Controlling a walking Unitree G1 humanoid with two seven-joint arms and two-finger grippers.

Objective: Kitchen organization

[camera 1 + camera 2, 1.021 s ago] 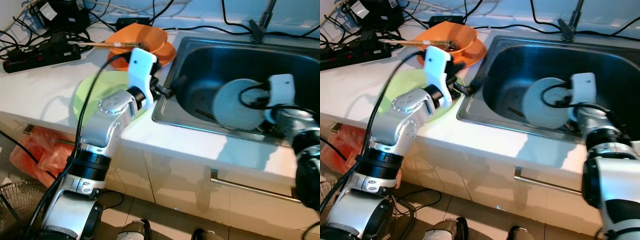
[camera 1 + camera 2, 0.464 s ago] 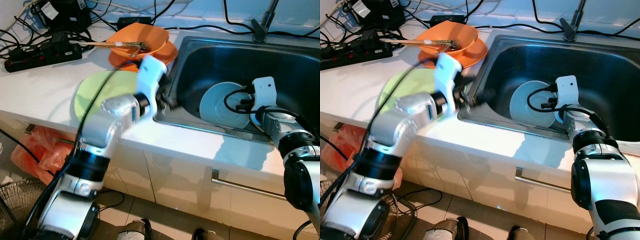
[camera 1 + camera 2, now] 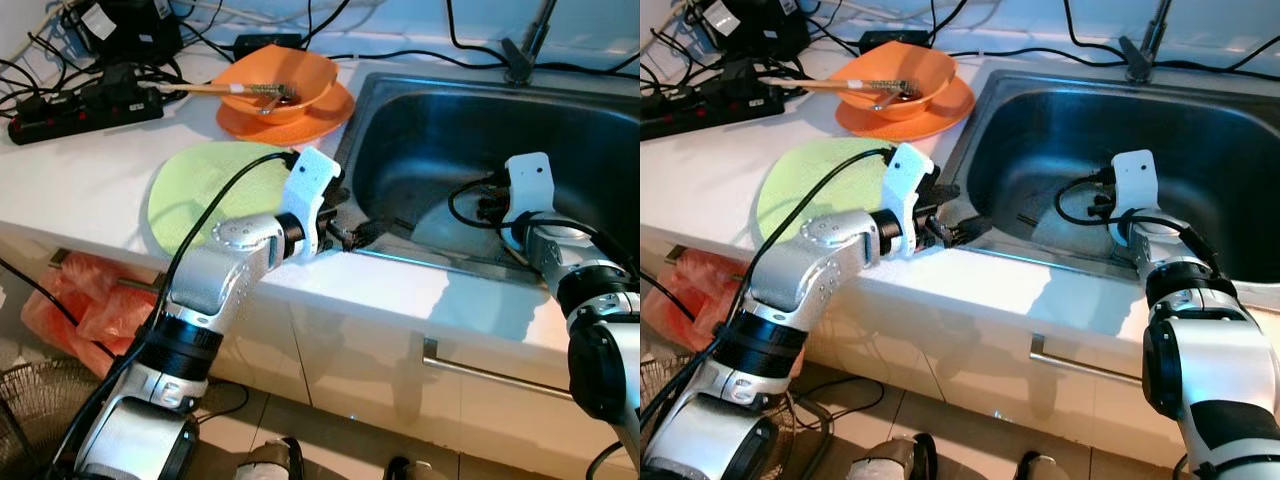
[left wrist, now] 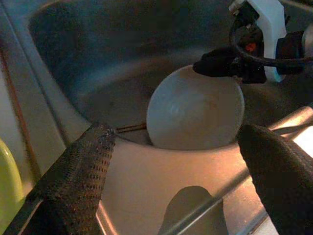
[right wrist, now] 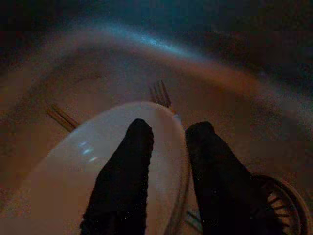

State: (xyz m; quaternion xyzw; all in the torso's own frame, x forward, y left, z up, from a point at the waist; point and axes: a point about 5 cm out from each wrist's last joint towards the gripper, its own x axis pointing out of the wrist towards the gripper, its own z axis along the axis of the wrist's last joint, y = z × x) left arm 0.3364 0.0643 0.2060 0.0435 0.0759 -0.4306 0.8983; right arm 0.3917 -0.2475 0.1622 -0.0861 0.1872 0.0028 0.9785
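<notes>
A white plate (image 4: 195, 107) leans low inside the steel sink (image 3: 400, 100); in the head views it is a pale patch (image 3: 1058, 232) on the sink floor. My right gripper (image 5: 168, 129) is down in the sink, partly open at the plate's rim, one finger over the plate's face and one outside it. My left gripper (image 3: 350, 222) hangs open at the sink's front left rim, its fingers (image 4: 73, 176) spread wide and holding nothing. A light green plate (image 3: 205, 190) lies flat on the white counter just left of that arm.
An orange bowl with a wooden-handled brush sits on an orange plate at the back of the counter. A power strip and cables (image 3: 90, 105) lie back left. A fork (image 5: 160, 93), chopsticks (image 5: 61, 116) and a drain strainer (image 5: 283, 200) are in the sink. The faucet (image 3: 525, 45) stands behind.
My right gripper has lowered the white plate from upright to low in the sink. My left gripper has swung from above the green plate down to the sink's front rim.
</notes>
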